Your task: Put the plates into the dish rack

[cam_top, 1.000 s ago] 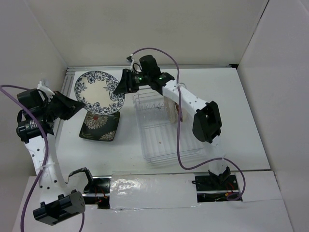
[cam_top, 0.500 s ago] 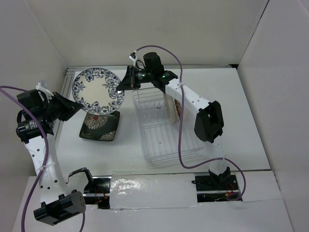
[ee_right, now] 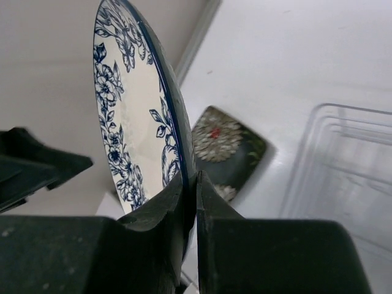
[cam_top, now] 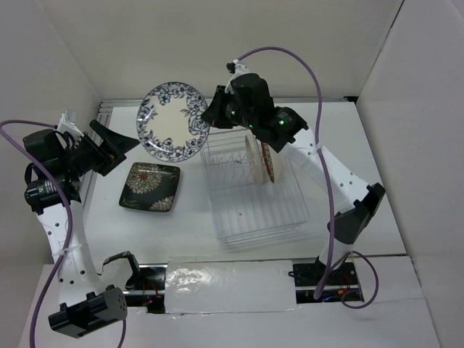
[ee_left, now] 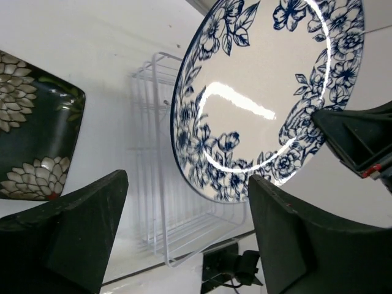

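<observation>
Right gripper [ee_right: 190, 184] is clamped on your floral plate [cam_top: 174, 119] rim, plate tilted in the air beside dish rack [cam_top: 254, 210]; your left gripper [cam_top: 119, 141] is spread wide

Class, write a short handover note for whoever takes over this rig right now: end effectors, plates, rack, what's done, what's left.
Right end effector: shut on the rim of the blue floral plate, holding it in the air beside the dish rack.
Left end effector: open, holding nothing.
Done: cream plate and brown-rimmed plate stand in the rack.
Left: rack the blue floral plate, then the dark square plate lying on the table.
</observation>
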Robot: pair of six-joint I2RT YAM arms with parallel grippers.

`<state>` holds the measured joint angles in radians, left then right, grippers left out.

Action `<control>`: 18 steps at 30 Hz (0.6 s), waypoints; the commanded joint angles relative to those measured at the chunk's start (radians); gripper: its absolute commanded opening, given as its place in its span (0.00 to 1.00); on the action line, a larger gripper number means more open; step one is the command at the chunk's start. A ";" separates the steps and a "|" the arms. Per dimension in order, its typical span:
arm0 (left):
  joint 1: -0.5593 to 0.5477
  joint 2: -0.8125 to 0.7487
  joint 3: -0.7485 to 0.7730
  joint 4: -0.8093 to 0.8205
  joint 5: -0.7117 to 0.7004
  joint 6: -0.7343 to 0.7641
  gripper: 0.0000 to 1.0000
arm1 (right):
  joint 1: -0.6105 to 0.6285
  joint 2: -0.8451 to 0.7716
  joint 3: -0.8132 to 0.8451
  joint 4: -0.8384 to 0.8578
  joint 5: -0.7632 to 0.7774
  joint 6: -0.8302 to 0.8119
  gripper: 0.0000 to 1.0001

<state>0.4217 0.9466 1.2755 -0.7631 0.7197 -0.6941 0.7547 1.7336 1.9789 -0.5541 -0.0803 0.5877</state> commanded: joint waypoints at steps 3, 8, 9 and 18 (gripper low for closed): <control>-0.003 0.006 0.045 0.053 0.083 0.001 0.99 | 0.026 -0.127 -0.014 -0.003 0.423 -0.038 0.00; -0.003 0.007 0.041 0.053 0.076 -0.007 0.99 | 0.069 -0.131 0.087 -0.138 0.679 -0.147 0.00; -0.004 0.008 0.038 0.054 0.078 -0.005 0.99 | 0.084 -0.128 0.112 -0.159 0.721 -0.163 0.00; -0.004 0.009 0.007 0.061 0.073 -0.007 0.99 | 0.230 -0.132 0.123 -0.243 1.207 -0.393 0.00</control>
<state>0.4217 0.9543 1.2865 -0.7460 0.7647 -0.7074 0.9379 1.6665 2.0190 -0.8799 0.8360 0.2825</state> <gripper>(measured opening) 0.993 0.144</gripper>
